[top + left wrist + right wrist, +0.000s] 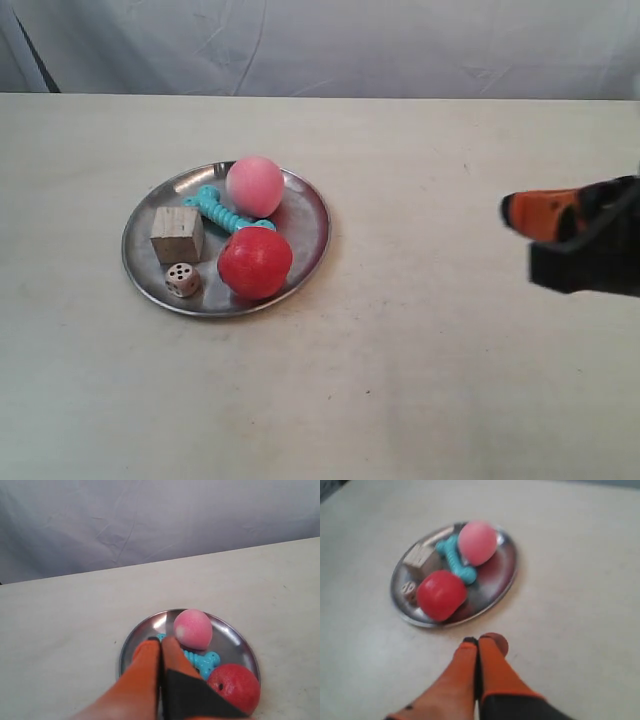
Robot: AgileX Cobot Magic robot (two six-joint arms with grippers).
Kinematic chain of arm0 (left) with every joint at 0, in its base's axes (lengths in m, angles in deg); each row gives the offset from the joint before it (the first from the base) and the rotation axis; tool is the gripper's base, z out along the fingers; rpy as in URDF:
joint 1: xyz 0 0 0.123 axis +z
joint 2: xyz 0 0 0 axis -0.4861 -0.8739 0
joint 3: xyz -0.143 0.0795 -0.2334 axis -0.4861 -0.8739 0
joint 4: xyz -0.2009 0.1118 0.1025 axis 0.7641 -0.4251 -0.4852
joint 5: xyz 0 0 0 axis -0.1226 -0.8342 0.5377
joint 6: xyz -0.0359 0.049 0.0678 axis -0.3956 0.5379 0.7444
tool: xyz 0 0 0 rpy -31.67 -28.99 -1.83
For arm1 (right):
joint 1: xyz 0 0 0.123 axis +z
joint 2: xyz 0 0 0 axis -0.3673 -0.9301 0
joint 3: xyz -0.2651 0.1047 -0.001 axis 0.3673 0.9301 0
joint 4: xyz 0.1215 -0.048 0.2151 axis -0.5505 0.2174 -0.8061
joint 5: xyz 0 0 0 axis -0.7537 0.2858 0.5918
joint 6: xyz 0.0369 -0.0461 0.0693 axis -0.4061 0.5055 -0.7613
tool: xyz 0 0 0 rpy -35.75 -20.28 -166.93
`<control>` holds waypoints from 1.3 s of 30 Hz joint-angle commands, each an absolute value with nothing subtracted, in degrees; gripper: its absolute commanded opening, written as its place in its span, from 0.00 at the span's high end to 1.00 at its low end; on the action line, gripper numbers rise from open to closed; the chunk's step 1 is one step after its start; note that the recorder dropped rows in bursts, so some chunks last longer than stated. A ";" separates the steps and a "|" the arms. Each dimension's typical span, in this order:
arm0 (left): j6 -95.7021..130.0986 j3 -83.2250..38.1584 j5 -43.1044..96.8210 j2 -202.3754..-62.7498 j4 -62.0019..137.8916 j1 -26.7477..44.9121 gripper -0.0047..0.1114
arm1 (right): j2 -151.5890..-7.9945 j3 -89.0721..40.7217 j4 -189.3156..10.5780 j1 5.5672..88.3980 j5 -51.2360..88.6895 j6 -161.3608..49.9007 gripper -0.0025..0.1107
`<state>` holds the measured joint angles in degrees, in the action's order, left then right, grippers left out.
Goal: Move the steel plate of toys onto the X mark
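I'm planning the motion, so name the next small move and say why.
Probably draw the orange-fingered right gripper back, still shut. Its jaws are pressed together on the table side, short of the shiny round steel plate, and nothing grips the plate's raised rim now.

A pale cream desk [430, 390] fills most of the scene, its matte top faintly scuffed and dotted with a few tiny dark specks. Along its far edge hangs a wrinkled grey-blue cloth [350, 45], with a thin dark strip [35, 52] slanting across it at the far left
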<state>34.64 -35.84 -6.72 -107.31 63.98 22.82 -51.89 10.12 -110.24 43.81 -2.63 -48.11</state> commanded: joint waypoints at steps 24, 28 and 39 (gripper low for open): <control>34.70 -36.10 -6.13 -107.01 63.38 22.55 0.96 | -11.69 35.73 -105.12 20.00 -2.10 -48.09 0.99; 34.70 -36.10 -6.13 -107.01 63.38 22.55 0.96 | -11.69 35.73 -105.12 20.00 -2.10 -48.09 0.99; 31.22 -40.46 -3.58 -94.50 53.88 27.36 0.96 | -11.69 35.73 -105.12 20.00 -2.13 -48.09 0.99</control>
